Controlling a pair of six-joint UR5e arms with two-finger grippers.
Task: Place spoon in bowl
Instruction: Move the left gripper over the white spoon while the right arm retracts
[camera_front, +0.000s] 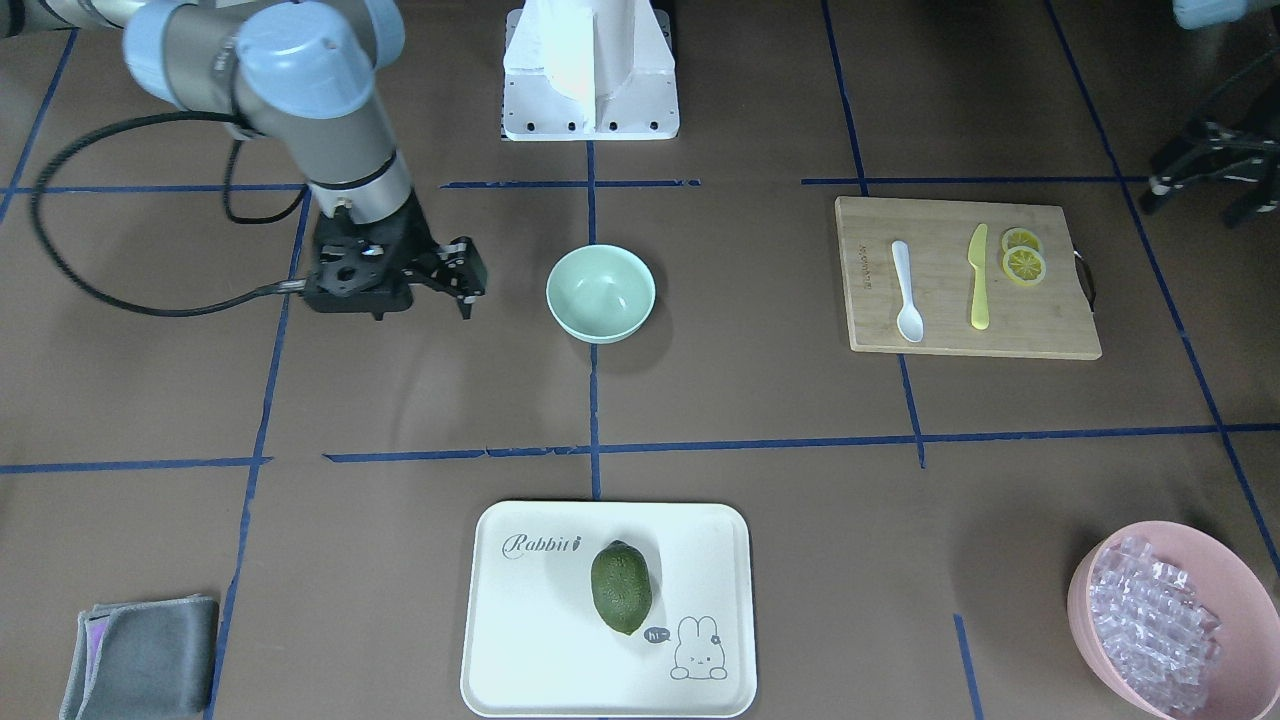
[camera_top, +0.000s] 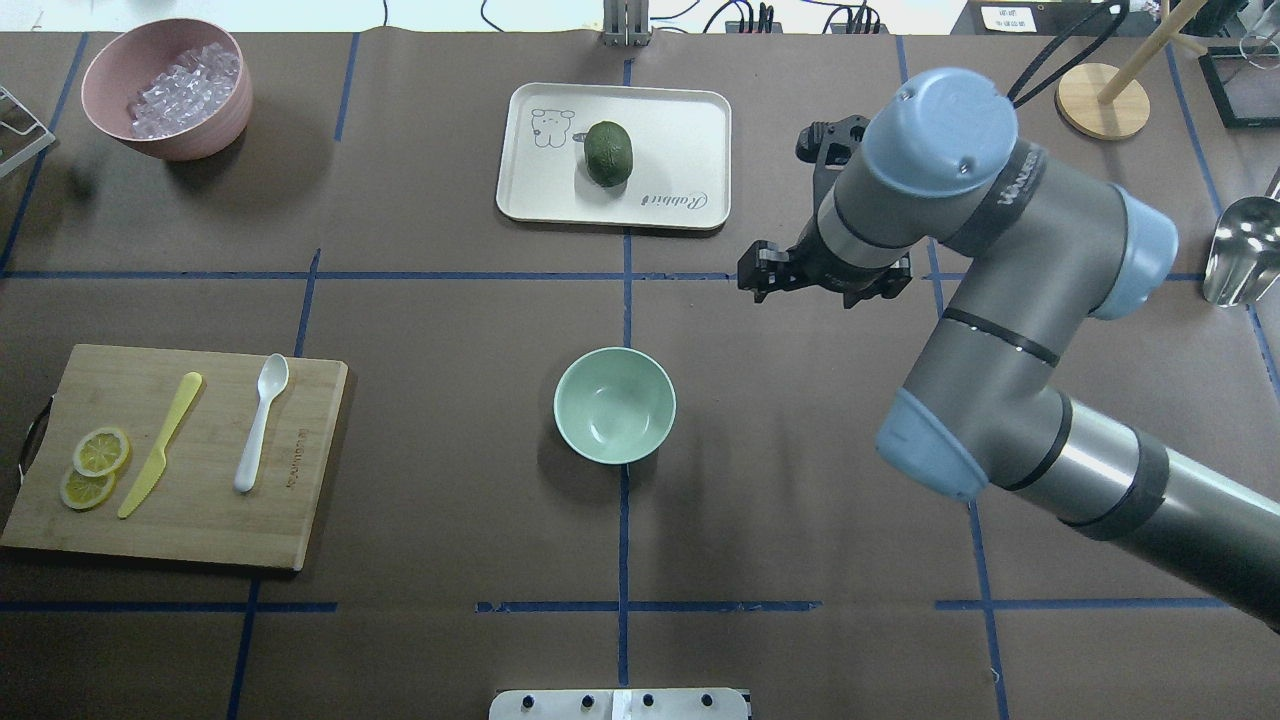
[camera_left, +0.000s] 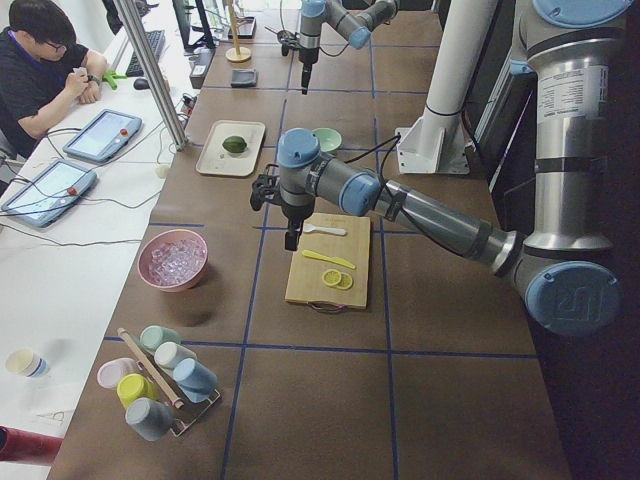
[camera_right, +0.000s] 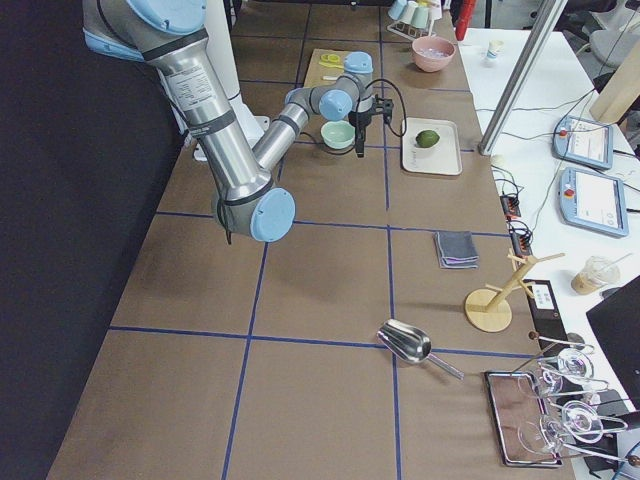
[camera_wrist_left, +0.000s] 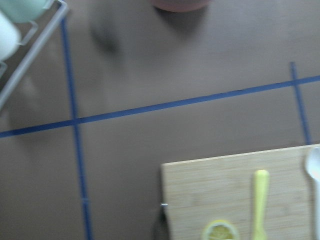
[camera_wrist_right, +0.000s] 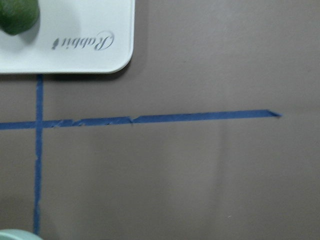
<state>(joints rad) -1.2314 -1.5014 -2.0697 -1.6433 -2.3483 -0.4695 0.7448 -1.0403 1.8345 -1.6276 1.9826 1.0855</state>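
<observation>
The white spoon (camera_front: 907, 292) lies on a wooden cutting board (camera_front: 1040, 330), scoop toward the table's middle; it also shows in the overhead view (camera_top: 258, 425). The mint-green bowl (camera_front: 600, 292) stands empty at the table's centre (camera_top: 614, 404). My left gripper (camera_front: 1200, 200) hangs open and empty above the table just off the board's outer edge, apart from the spoon; the left side view shows it too (camera_left: 290, 243). My right gripper (camera_front: 468, 300) is open and empty, beside the bowl on the robot's right and a little past it.
A yellow plastic knife (camera_front: 978, 278) and lemon slices (camera_front: 1024, 262) lie beside the spoon. A white tray (camera_front: 520, 650) with an avocado (camera_front: 621, 587) lies beyond the bowl. A pink bowl (camera_front: 1085, 600) of clear cubes and a grey cloth (camera_front: 145, 655) lie at the far corners.
</observation>
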